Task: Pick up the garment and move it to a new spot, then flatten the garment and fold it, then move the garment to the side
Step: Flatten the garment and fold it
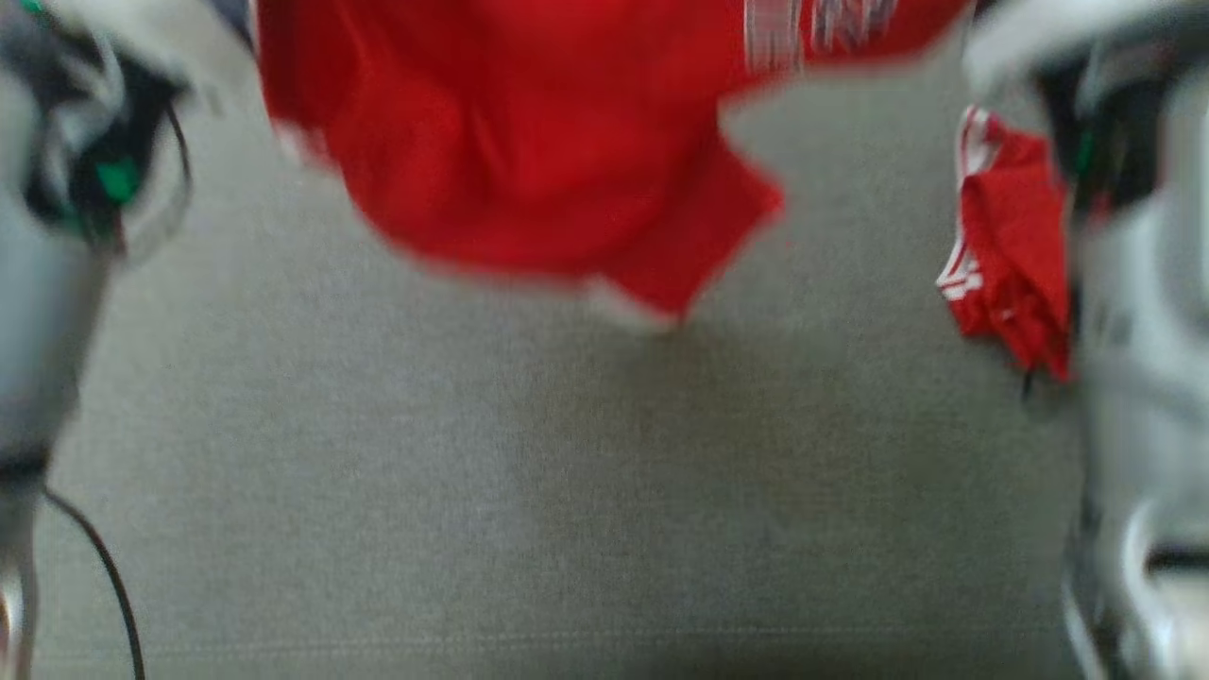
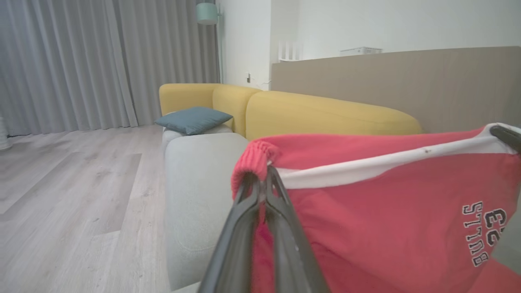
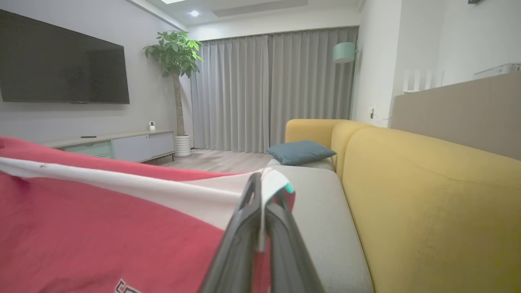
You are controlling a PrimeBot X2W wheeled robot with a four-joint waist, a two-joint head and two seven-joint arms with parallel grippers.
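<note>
The garment (image 1: 529, 142), a red shirt with white trim and printed lettering, hangs blurred over the grey seat, stretched between both arms. In the left wrist view my left gripper (image 2: 265, 185) is shut on a red ribbed corner of the garment (image 2: 386, 211). The dark finger (image 2: 506, 136) of the other gripper pinches the white trim at the far right. In the right wrist view my right gripper (image 3: 260, 193) is shut on the white edge of the garment (image 3: 101, 236). Another red garment lies bunched on the seat beside the right arm (image 1: 1143, 283). The left arm (image 1: 47, 283) stands at the left edge.
The grey sofa seat (image 1: 567, 491) lies below the garment. A yellow backrest (image 3: 427, 195) runs along one side, with a blue cushion (image 3: 300, 151) at the far end. Wood floor (image 2: 61, 195), curtains, a TV (image 3: 61, 65) and a plant (image 3: 175, 53) lie beyond. A black cable (image 1: 104, 576) hangs at lower left.
</note>
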